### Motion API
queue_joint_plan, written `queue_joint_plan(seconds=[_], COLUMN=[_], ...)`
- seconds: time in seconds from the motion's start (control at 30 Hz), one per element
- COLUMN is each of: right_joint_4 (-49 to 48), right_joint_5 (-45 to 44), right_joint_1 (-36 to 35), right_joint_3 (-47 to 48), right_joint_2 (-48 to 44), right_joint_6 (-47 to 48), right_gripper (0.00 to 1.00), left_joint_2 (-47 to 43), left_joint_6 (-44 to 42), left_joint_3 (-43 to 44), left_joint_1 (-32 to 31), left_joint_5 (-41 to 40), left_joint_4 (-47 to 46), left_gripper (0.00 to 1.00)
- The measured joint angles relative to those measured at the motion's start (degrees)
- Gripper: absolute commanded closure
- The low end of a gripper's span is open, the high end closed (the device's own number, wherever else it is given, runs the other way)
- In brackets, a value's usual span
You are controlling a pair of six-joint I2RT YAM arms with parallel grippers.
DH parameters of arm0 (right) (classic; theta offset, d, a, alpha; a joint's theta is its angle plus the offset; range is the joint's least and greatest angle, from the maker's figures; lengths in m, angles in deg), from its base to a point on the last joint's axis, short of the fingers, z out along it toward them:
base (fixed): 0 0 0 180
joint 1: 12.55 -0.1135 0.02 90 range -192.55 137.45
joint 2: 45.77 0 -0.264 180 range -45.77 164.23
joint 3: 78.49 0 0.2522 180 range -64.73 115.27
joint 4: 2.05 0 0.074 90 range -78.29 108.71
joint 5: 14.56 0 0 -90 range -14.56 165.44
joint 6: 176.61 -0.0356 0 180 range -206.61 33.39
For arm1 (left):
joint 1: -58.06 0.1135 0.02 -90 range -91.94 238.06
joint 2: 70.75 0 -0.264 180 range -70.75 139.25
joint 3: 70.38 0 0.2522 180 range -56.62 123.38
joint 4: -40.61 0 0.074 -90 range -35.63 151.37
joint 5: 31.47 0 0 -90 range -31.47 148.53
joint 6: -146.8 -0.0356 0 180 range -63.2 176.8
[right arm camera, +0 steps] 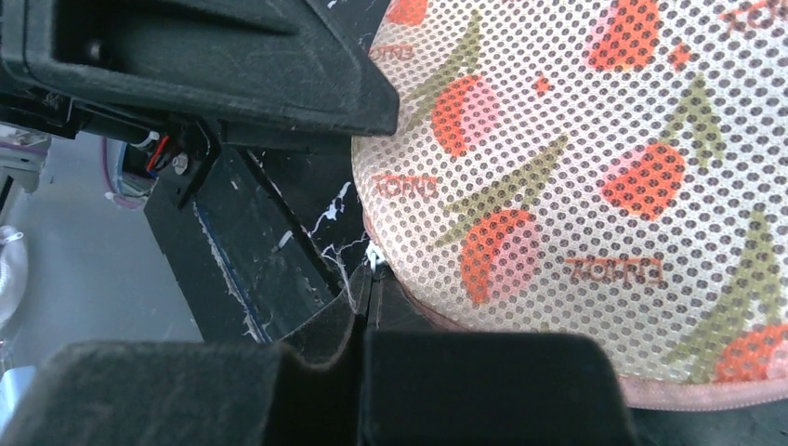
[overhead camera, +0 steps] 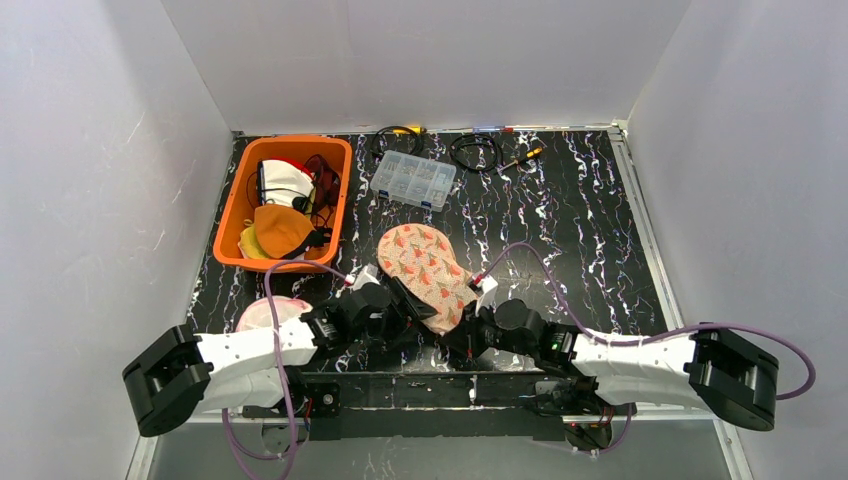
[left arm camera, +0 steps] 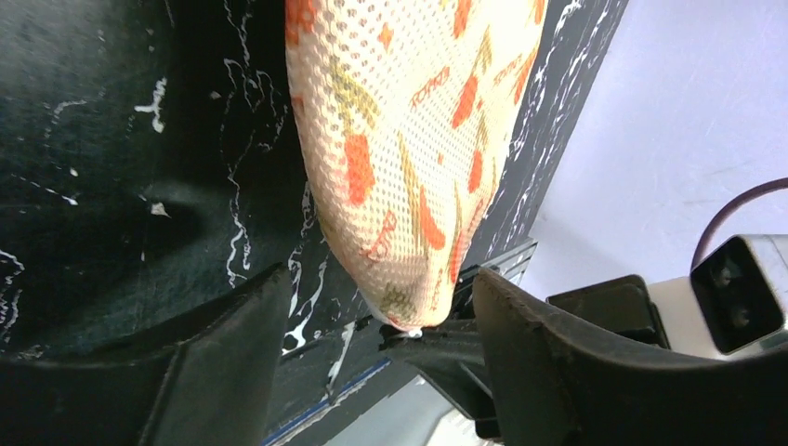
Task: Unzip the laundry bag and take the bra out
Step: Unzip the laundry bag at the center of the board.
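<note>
Presently: bag point(overhead camera: 425, 275), patterned mesh, near edge of tabletop point(overhead camera: 580, 230), centre. Left pincer point(left arm camera: 381, 297) spread wide astride its near end, gripping nothing. Right pincer point(right arm camera: 362, 302) closed tight at the rim; whether on the zip, cannot tell. Best: left pins fabric, right draws zip along seam.

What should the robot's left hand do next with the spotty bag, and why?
Probably close the left gripper on the near end of the laundry bag. Its jaws stand open on either side of that end, not gripping it, while the right gripper is shut at the bag's rim beside a white tab, likely the zip. Holding the bag steady should let the zip be pulled.
</note>
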Motion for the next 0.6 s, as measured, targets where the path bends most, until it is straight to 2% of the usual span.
queue_joint_plan(seconds=[0.17,0.27,0.57,0.6], right_joint_4=[-2.78,-3.89,-3.63,-3.32], right_joint_5=[-0.04,-0.07,-1.57,-1.77], right_joint_1=[-1.11,-1.73,-3.1,-3.13], right_joint_3=[0.09,0.33,0.55,0.55], right_joint_2=[2.12,2.62,2.58,2.19], right_joint_6=[-0.37,-0.52,-0.55,-0.55], right_gripper=[0.99,0.99,0.99,0.99], left_joint_2=[-0.87,-0.68,0.17,0.17], left_joint_6=[1.9,2.97,4.81,4.92], left_joint_3=[-2.21,-3.52,-3.69,-3.69], left_joint_1=[0.0,0.0,0.0,0.0], left_joint_5=[-2.03,-2.58,-3.72,-3.78], left_joint_4=[-1.29,-1.66,-2.71,-2.8], left_gripper=[0.62,0.69,1.0,1.0])
